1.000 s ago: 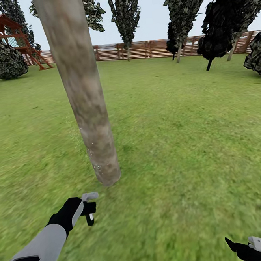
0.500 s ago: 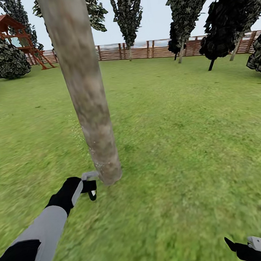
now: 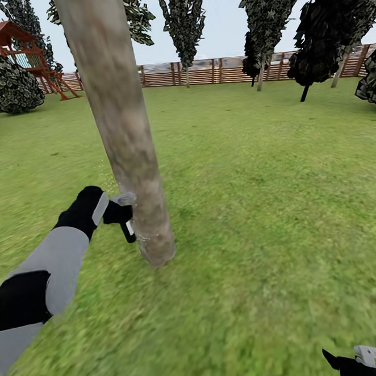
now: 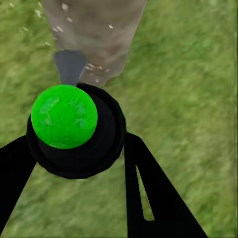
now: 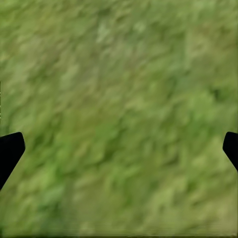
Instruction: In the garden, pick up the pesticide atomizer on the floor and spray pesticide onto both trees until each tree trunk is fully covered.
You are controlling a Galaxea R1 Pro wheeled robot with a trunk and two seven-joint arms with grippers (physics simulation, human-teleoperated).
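Note:
A thick mottled grey-brown tree trunk (image 3: 123, 131) leans up from the lawn just ahead of me. My left gripper (image 3: 117, 213) is shut on the pesticide atomizer (image 3: 128, 230), held close against the trunk's left side, a little above its base. The light grey trigger head (image 3: 125, 198) points at the bark. The left wrist view looks down on the dark bottle with its green spot (image 4: 64, 116) between my black fingers (image 4: 148, 198), its nozzle aimed at the trunk (image 4: 94, 29). Pale pesticide specks (image 4: 91, 67) dot the bark. My right gripper (image 3: 357, 361) hangs open, low over the grass.
Lawn spreads all around. A brown slatted fence (image 3: 212, 70) runs along the back, with dark-leaved trees (image 3: 322, 22) in front of it. A red wooden playset (image 3: 4, 39) and a round dark bush (image 3: 2, 84) stand at the far left.
My left arm has lifted the atomizer from near the grass up beside the trunk's lower part and closer to the bark. The right gripper has stayed put.

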